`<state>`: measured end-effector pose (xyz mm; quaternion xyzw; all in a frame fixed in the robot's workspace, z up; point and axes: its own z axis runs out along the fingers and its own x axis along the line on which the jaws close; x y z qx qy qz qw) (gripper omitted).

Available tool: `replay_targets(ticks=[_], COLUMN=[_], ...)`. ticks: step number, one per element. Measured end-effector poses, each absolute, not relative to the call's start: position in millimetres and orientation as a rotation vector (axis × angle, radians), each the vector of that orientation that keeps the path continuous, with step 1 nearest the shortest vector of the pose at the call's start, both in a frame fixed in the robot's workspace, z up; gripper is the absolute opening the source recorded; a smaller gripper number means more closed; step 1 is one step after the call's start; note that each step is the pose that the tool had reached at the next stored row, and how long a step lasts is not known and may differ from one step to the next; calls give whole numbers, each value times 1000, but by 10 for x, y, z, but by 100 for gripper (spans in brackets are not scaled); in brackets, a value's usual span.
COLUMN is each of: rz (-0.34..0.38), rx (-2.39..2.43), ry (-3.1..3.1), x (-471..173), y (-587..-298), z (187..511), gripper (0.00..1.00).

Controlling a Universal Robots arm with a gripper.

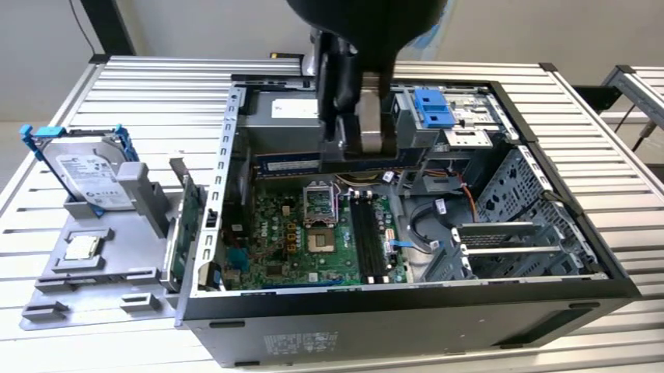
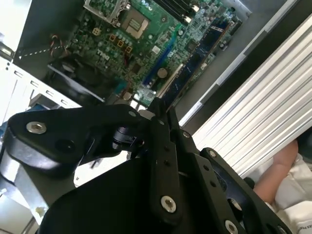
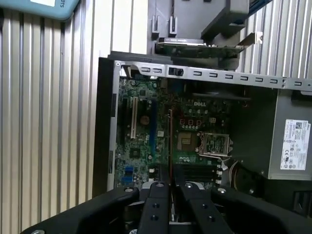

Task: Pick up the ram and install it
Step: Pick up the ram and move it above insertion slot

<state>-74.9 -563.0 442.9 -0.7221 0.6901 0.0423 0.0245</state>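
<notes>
The ram (image 1: 285,162) is a slim dark stick with a pale label, held level above the open computer case (image 1: 415,299). My gripper (image 1: 358,151) comes down from above and is shut on its middle. In the first wrist view the ram (image 3: 170,146) shows edge-on as a thin line running out from between the fingers (image 3: 157,195), over the motherboard (image 3: 141,131). In the second wrist view the ram (image 2: 197,56) stretches away from my gripper (image 2: 161,109) as a long dark strip. The memory slots (image 1: 368,229) lie below, beside the processor socket (image 1: 319,200).
On the exterior view's left, a grey holder (image 1: 114,264) carries a hard drive (image 1: 89,175) in a blue caddy, a small silver chip (image 1: 81,247) and a green card (image 1: 186,233) on edge. Cables and a drive cage (image 1: 518,233) fill the case's right side. A person's hand (image 2: 278,165) is nearby.
</notes>
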Motion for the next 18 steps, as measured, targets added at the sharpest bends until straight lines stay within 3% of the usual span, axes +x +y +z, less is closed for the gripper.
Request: replay_targets(ticks=[18], rz=[131], rx=[-2234], ry=[2135], x=[117], y=[-5629], z=[4430], gripper=[0])
